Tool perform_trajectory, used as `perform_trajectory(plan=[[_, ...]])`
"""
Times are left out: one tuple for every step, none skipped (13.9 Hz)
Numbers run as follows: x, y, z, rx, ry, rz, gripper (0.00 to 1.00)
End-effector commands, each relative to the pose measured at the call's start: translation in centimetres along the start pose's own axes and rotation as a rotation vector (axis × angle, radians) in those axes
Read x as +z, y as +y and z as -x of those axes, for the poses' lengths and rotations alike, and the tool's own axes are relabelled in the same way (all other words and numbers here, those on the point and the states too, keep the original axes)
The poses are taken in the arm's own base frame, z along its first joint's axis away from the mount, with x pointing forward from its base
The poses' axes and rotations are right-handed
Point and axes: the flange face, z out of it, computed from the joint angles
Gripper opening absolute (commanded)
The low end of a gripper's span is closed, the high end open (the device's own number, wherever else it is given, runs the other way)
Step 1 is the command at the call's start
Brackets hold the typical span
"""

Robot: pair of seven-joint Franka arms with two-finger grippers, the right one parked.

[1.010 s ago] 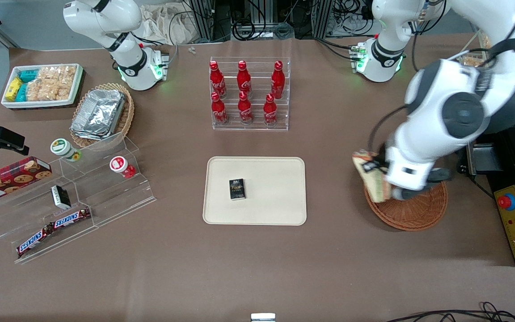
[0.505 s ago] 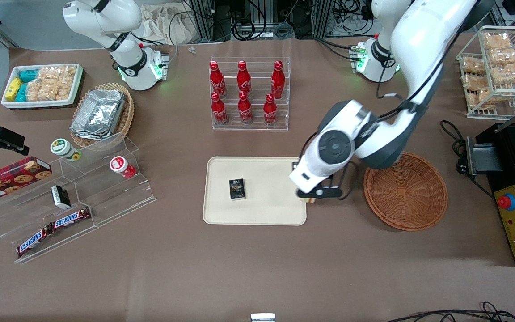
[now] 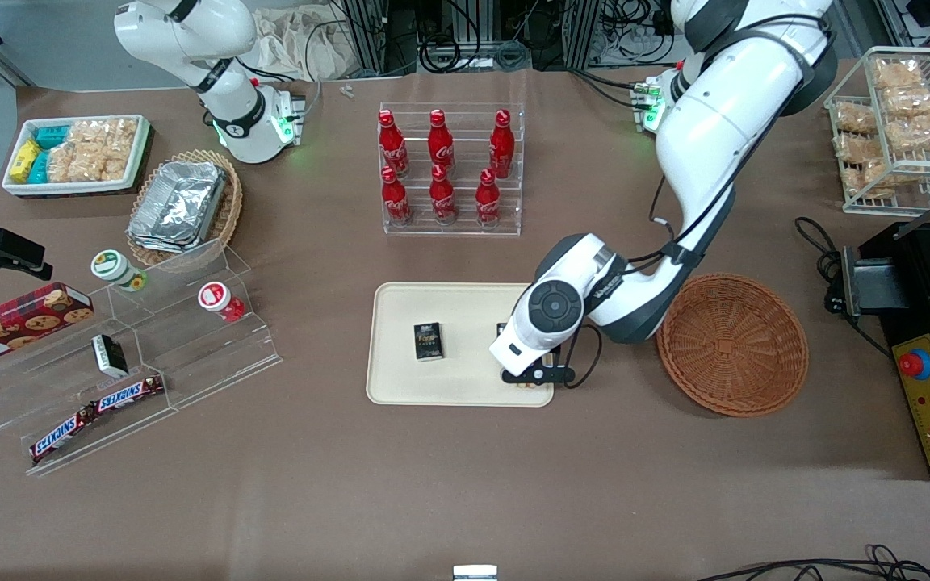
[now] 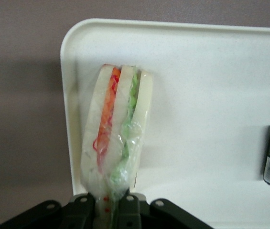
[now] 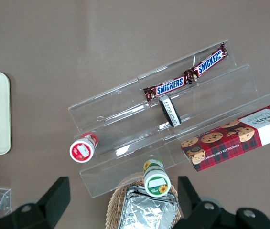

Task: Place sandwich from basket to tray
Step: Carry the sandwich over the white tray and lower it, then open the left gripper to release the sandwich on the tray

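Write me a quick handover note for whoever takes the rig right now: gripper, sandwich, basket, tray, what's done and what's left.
Gripper: shut on the sandwich, low over the tray at the corner nearest the basket.
Basket: no sandwich in it.
Tray: a small dark box lies on it, apart from the sandwich.
Done: pickup and carry across.
Left: set the sandwich down, open, back away.

Three cameras covering one table.
The front view is looking steeply down on everything; the left wrist view is hanging close over the gripper [image 4: 107, 210], sharing the tray [image 3: 400, 387] [image 4: 211, 52] corner at 4 o'clock of the tray.
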Motion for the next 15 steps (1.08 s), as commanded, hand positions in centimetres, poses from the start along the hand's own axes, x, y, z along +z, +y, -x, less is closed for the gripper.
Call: perform_trajectory(plan=[[-1.0,0.1,-0.9,-0.015,0.032,-0.012,0.82],[-1.0,0.0,-1.0,-0.016,0.032,-0.013,0.94],[-1.2,-0.1,-1.0,-0.029,0.030,-0.009,0.99],[-1.9,-0.2,-1.0,-0.030,0.037,-0.013,1.00],[-4.4,-1.0,-1.3,-0.038,0.067,-0.014,1.00],[-7.4,-2.8,-1.6,-0.062,0.075,-0.024,1.00],[-10.1,-4.6,-1.6,-0.084,0.062,-0.042,1.00],[-12.3,-6.1,-1.2,-0.108,0.046,-0.058,1.00],[-14.2,-7.0,-0.5,-0.117,0.049,-0.059,1.00],[-15.3,-9.1,-0.2,-0.126,0.056,-0.069,0.99],[-16.4,-11.2,0.5,-0.113,0.069,-0.084,0.99],[-17.7,-13.2,1.4,-0.077,0.081,-0.090,0.99],[-19.2,-14.6,2.8,-0.023,0.078,-0.078,0.99],[-20.3,-16.7,3.7,0.019,0.070,-0.061,0.98],[-21.3,-19.6,4.2,0.051,0.064,-0.050,0.98]])
